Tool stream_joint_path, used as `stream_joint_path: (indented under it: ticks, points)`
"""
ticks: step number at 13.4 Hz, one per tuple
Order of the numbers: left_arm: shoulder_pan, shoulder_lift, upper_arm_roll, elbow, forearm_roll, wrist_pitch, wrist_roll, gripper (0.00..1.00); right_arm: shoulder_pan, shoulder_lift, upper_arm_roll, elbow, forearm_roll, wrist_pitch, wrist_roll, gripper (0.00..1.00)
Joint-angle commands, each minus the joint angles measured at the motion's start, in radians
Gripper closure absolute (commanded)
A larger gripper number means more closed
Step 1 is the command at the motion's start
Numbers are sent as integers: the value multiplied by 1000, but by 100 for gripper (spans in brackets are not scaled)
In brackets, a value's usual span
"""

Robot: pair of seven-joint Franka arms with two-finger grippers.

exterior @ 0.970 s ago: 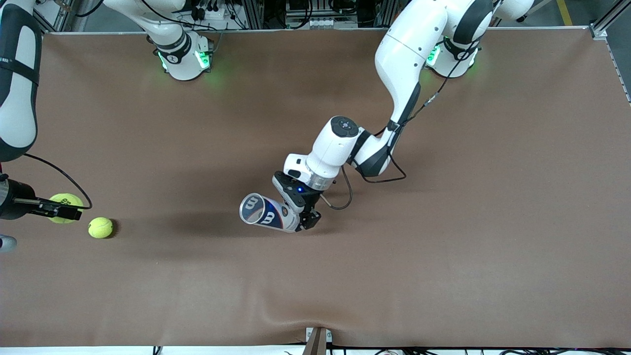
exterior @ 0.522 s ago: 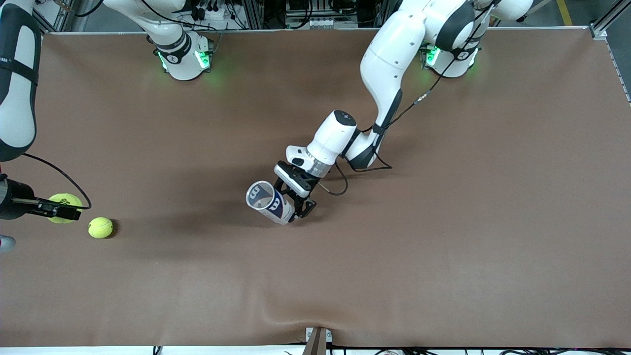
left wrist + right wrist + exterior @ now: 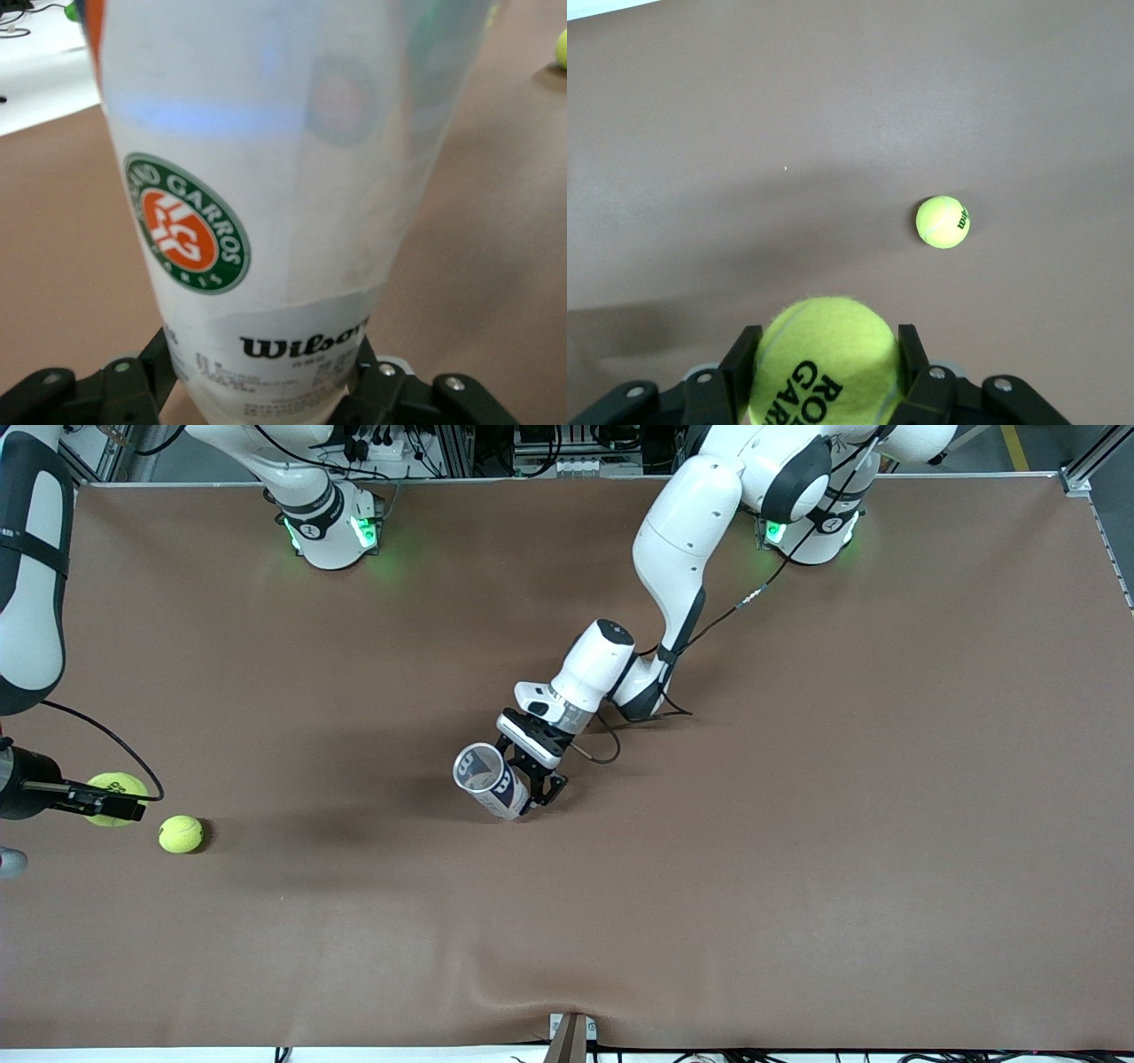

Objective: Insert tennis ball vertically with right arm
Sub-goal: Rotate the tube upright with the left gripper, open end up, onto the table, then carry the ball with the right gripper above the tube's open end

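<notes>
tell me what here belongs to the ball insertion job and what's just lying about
In the job:
- right gripper, shut on a tennis ball
- left gripper, shut on the clear ball tube, held tilted over the table's middle

Lying about:
- second tennis ball, loose on the brown table toward the right arm's end

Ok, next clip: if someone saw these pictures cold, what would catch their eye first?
Probably the clear tennis ball can, gripped near its base by the left gripper and tilted over the middle of the table, its open mouth toward the right arm's end. Next, the right gripper at that end, shut on a tennis ball in the air. A second tennis ball lies loose on the table just beside it.
</notes>
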Motion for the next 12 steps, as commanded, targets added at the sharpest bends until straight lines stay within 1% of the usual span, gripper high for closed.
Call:
stream_joint_path:
  ticks: [1,2,4,7,9,10,12]
  points:
    - [-13,23,9,14,-35,34,-12,24,-18,-13,19,4,12,-13,-2,100]
    - [-13,26,9,14,-33,34,-12,24,-13,-13,20,4,23,-14,2,100]
    - [-13,41,9,14,-32,36,-12,23,-1,-15,19,4,78,-17,19,100]
    - [-14,48,9,14,-32,36,-12,23,25,-41,29,4,91,-60,108,100]
    - [-14,49,9,14,-32,40,-12,23,74,-42,42,2,95,-68,210,100]
    - [-14,52,9,14,-32,42,-12,20,98,-42,42,4,95,-67,264,100]
    - [-14,57,9,14,-26,42,-12,18,138,-42,42,2,97,-68,317,100]
